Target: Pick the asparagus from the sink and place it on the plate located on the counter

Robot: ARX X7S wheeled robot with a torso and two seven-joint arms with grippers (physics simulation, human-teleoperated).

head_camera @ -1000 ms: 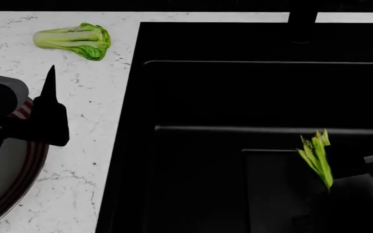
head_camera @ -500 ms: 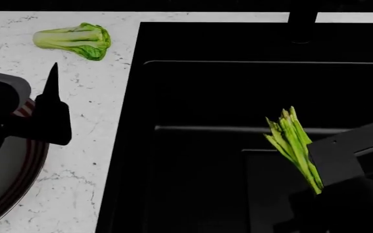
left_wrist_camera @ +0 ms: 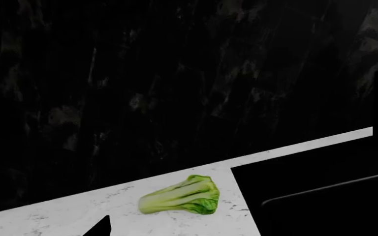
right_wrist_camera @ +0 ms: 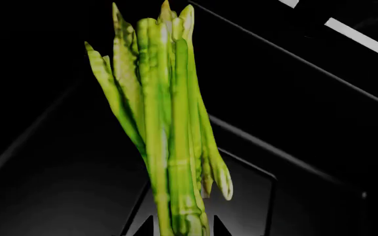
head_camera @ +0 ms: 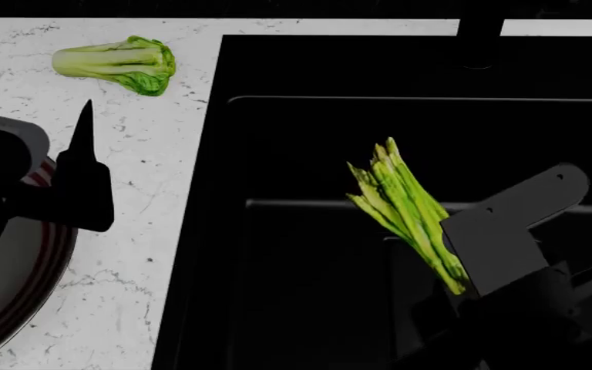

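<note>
The asparagus [head_camera: 404, 210], a bundle of bright yellow-green spears, is held by its cut end in my right gripper [head_camera: 462, 279]. It hangs above the black sink [head_camera: 307, 139] with its tips pointing up and to the left. In the right wrist view the spears [right_wrist_camera: 166, 123] rise from between the two fingertips of the right gripper [right_wrist_camera: 181, 230], which is shut on them. My left gripper [head_camera: 80, 150] is open and empty over the edge of the plate [head_camera: 39, 285], which has a dark red rim and lies at the lower left on the white counter [head_camera: 142, 254].
A bok choy [head_camera: 119, 63] lies on the counter at the far left, also in the left wrist view [left_wrist_camera: 182, 196]. The black faucet base [head_camera: 478, 35] stands at the sink's far rim. A dark wall backs the counter [left_wrist_camera: 64, 219].
My right gripper has lifted the asparagus up and to the left, out of the bottom of the sink. The left arm has barely moved.
</note>
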